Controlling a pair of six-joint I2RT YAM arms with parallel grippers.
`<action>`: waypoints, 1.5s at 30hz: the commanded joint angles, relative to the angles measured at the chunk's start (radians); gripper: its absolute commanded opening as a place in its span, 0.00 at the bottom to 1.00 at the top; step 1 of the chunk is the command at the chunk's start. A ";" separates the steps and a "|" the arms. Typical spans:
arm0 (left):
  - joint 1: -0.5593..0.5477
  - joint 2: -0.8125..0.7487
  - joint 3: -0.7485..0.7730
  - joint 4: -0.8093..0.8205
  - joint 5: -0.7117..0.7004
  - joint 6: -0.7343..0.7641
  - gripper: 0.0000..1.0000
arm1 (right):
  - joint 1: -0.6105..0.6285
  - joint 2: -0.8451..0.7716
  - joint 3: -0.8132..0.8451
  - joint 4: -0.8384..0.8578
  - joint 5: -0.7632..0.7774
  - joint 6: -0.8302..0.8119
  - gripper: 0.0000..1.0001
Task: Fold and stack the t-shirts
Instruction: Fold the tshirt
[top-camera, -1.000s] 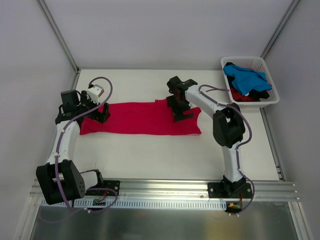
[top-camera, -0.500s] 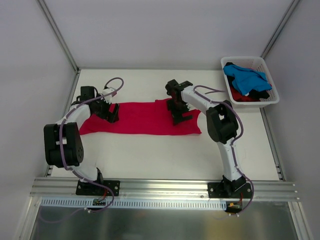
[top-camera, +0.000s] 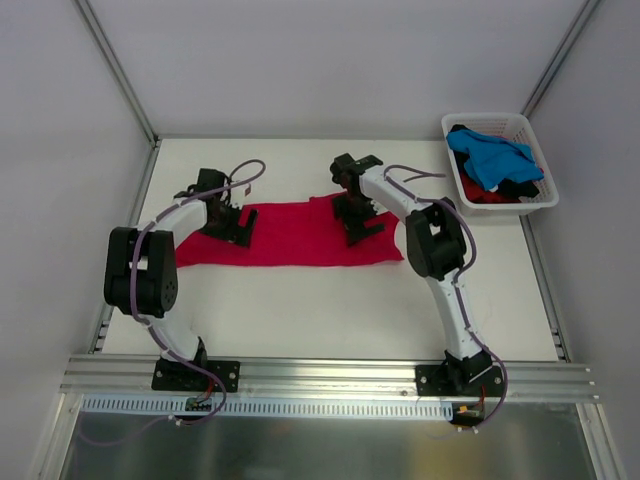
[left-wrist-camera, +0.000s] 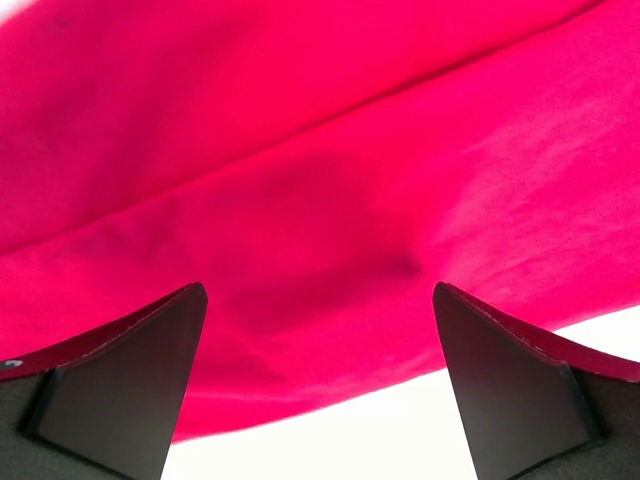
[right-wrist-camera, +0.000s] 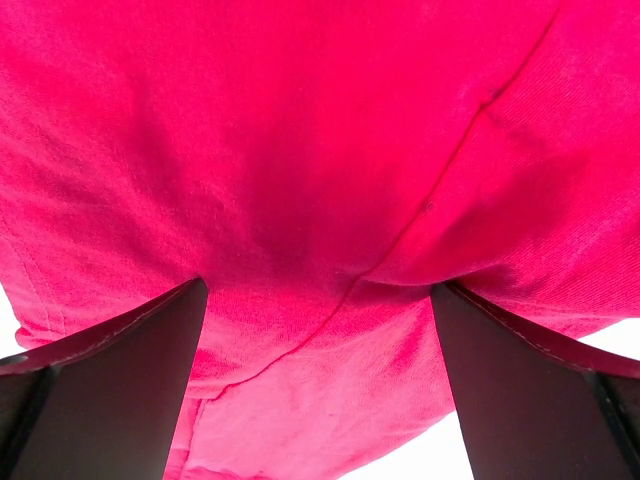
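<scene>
A white table (top-camera: 300, 310) with pale walls on three sides carried a crimson-red t-shirt (top-camera: 300, 235), spread flat as a long band across its middle. The left gripper (top-camera: 237, 228) stood over one end of that band and the right gripper (top-camera: 357, 228) over the other, both pointing down at the cloth. In the left wrist view the two dark fingers (left-wrist-camera: 130, 390) were spread wide apart; red cloth filled the gap between the jaws and everything ahead of them, with a soft crease running across it, and a strip of bare white table showed just under the jaws. In the right wrist view the jaws were likewise wide open, with nothing pinched; the cloth between them showed a stitched seam running slantwise through the gap. Well off to the right gripper's outer side, a white slatted basket (top-camera: 485, 117) held a bright blue t-shirt (top-camera: 490, 158) on top of dark and red cloth
</scene>
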 joint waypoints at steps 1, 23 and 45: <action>-0.055 0.001 -0.005 -0.097 -0.095 -0.153 0.98 | -0.027 0.060 0.045 -0.023 0.058 -0.031 0.99; -0.413 -0.005 -0.108 -0.165 0.067 -0.694 0.89 | -0.077 0.230 0.326 -0.023 0.090 -0.517 0.99; -0.819 0.102 0.081 -0.113 0.102 -0.838 0.89 | -0.062 0.298 0.470 0.226 -0.151 -1.127 0.99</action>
